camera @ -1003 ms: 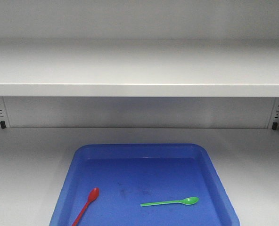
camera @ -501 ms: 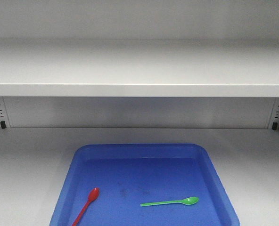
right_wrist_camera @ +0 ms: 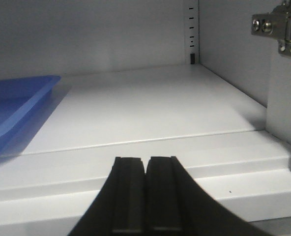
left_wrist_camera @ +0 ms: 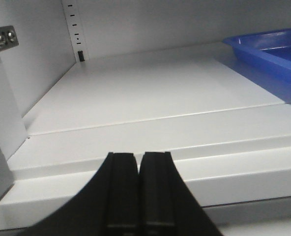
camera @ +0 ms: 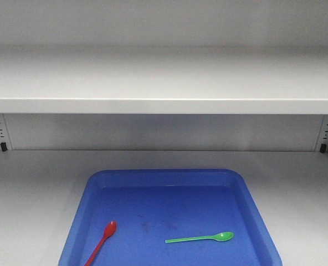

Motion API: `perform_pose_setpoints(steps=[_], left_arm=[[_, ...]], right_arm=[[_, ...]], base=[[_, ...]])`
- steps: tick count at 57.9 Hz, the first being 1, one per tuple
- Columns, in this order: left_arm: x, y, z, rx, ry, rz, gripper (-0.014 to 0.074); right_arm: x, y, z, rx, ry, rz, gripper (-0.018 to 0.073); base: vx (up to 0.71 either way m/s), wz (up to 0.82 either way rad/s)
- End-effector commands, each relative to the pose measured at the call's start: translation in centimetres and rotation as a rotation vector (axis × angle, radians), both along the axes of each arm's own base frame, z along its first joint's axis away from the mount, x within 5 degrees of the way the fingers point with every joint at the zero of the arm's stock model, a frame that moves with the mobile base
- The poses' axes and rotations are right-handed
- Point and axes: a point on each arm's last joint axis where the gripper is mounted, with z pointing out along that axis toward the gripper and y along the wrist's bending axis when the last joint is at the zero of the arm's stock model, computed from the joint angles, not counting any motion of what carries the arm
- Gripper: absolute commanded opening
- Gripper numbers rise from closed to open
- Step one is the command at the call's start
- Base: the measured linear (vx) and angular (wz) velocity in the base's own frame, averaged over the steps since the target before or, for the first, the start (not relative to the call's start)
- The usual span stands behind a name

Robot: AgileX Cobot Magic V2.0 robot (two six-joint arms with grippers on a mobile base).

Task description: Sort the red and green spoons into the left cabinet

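The red spoon [camera: 102, 241] and the green spoon [camera: 201, 238] both lie flat in the blue tray [camera: 169, 176] on the lower shelf [camera: 31, 188] of the cabinet [camera: 164, 77], well apart from each other. We see the red one on the tray's left side, bowl toward the back and handle running off the bottom of the front view at a slant. The green one sits right of centre, lying almost crosswise, bowl to the right and handle tip pointing left.

From our left end effector [left_wrist_camera: 138, 162] the tray lies ahead and to the right; from our right end effector [right_wrist_camera: 145, 167] it lies ahead and to the left. Both hang at the front lip of the shelf, outside the tray. We judge the left arm nearer the red spoon and the right arm nearer the green one, whose crosswise handle would call for fingers closing front to back.

Both end effectors have their fingers pressed together, holding nothing and touching nothing we can see.
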Motion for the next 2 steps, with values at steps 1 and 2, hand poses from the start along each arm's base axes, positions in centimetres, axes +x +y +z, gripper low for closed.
perform_pose_setpoints(steps=[1,2], left_arm=[[-0.06,0.07,0.29,-0.016,-0.082,0.008,-0.0001],[-0.06,0.07,0.29,-0.016,-0.082,0.008,-0.0001]], right_arm=[[-0.09,0.03,0.49,-0.006,-0.084,0.001,-0.0003],[-0.09,0.03,0.49,-0.006,-0.084,0.001,-0.0003]], base=[[0.0,0.0],[0.0,0.0]])
